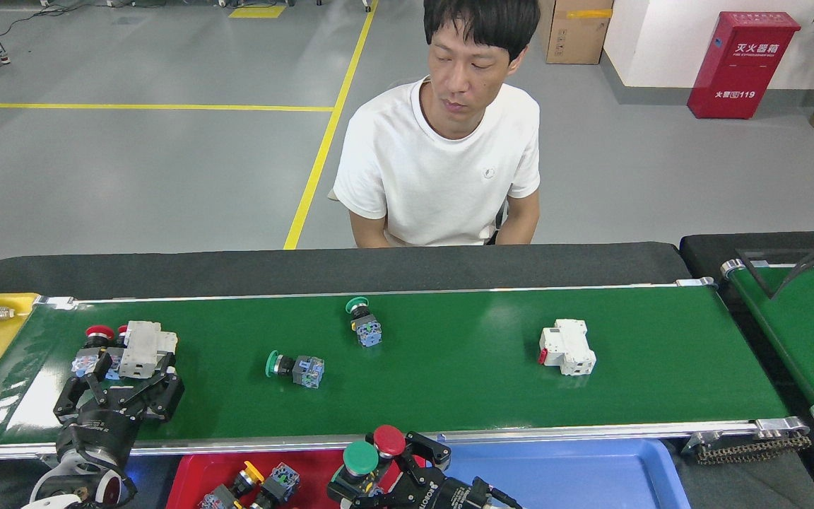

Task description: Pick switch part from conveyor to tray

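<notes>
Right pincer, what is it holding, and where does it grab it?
The right pincer is holding nothing now; its jaws are open around two separate pushbuttons, below the green and red caps.

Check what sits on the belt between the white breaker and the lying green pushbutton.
Head view: between the white circuit breaker and the lying green pushbutton, only an upright green pushbutton, toward the far rail; the conveyor is otherwise bare there.

The left arm is coming in from the bottom left corner, its wrist pointing up and away, and the left gripper (pixel 119 385) has its black jaws open around the white circuit breaker by the red buttons. The right arm is lying low along the bottom edge, pointing leftward, with only its wrist and the right gripper (pixel 386 466) showing. Its jaws are open around two switch parts (pixel 373 452) with green and red caps.
</notes>
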